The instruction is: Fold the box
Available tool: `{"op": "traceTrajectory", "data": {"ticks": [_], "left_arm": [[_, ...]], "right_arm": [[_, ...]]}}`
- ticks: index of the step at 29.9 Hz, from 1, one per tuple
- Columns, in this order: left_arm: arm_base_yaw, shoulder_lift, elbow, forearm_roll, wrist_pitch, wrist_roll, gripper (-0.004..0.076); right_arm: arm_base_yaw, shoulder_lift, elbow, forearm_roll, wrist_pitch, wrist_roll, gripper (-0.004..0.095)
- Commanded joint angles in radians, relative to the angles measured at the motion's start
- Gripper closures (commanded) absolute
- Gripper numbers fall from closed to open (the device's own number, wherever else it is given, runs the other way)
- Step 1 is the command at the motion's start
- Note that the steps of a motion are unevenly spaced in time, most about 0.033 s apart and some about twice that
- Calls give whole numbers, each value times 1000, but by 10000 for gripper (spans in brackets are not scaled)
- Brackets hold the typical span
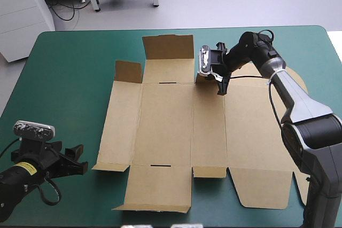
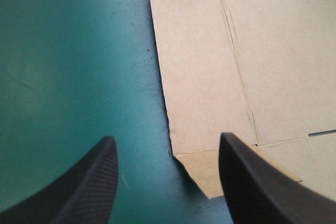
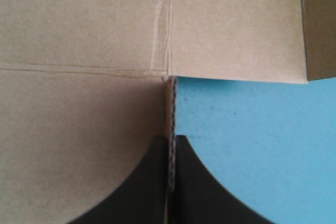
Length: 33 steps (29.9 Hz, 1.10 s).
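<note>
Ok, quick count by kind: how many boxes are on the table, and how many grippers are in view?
box: 1, brown, mostly flat
grippers: 2, the left gripper with fingers open by the box's corner, the right gripper shut on the box's edge
Total: 3

Matt brown board box (image 1: 165, 126), smooth teal-green cover (image 1: 69, 78)

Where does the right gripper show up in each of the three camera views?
High view: the right gripper is at the far edge of the box, right of its middle, shut on a flap there.
Left wrist view: not in it; only the box's near-left corner shows.
Right wrist view: the right gripper pinches the board's edge.
Shared landmark: the brown box, visible in all three.
</note>
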Motion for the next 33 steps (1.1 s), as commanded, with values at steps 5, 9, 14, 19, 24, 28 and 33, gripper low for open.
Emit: {"op": "traceTrajectory", "data": {"ticks": [5, 9, 14, 19, 24, 28, 33], "left_arm": [[-4, 7, -37, -6, -39, -14, 316], [-4, 9, -37, -8, -43, -19, 316], [-4, 9, -37, -8, -43, -23, 316], [-4, 9, -37, -8, -40, -32, 316], [-4, 9, -37, -8, -40, -32, 316], [-4, 9, -37, -8, -36, -44, 316], [-4, 14, -37, -1, -29, -87, 316]], "right_arm": [[12, -55, -33, 175, 90, -28, 931], [37, -45, -33, 164, 81, -28, 931], [38, -29, -33, 170, 88, -6, 927], [38, -29, -33, 176, 88, 22, 754], [38, -29, -34, 180, 46, 94, 411], [38, -33, -68, 177, 36, 196, 291], [38, -58, -172, 118, 85, 362, 291]]}}
